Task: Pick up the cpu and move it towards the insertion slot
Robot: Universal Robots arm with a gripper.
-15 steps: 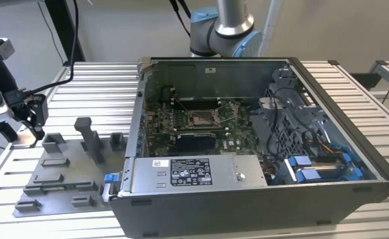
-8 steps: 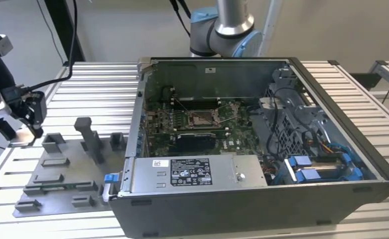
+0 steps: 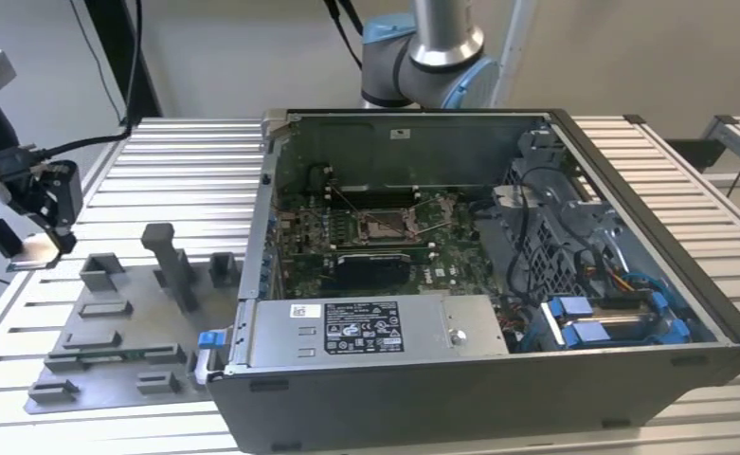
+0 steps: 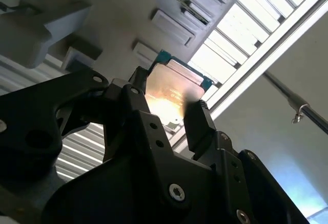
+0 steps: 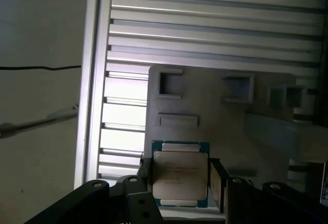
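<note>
While the gripper is clamped on the cpu, the chip sits pinched between the two fingers by opposite edges, silvery lid facing the first wrist view. It is clear of the grey plate behind it; no contact visible.

In the exterior view the gripper hangs over the surface edge on that view's left, near the plate corner. The slot lies inside the open case, mid-surface and well apart from the gripper, with the case wall between them. The slot looks open, frame up, gold centre exposed (hard to be sure at this range).

Handling, as judgement:
- Light, thin, stiff; won't flex.
- The metal lid is likely slick, so an edge pinch could slip or let the chip pivot if bumped.
- The underside contacts and the slot pins are probably the fragile parts, so keep off both faces.
- Best hold is the one shown: two opposite blue-green edges, centred, chip square to the fingers.

In the second wrist view the cpu looks seated evenly, with the fingers well down its sides.
</note>
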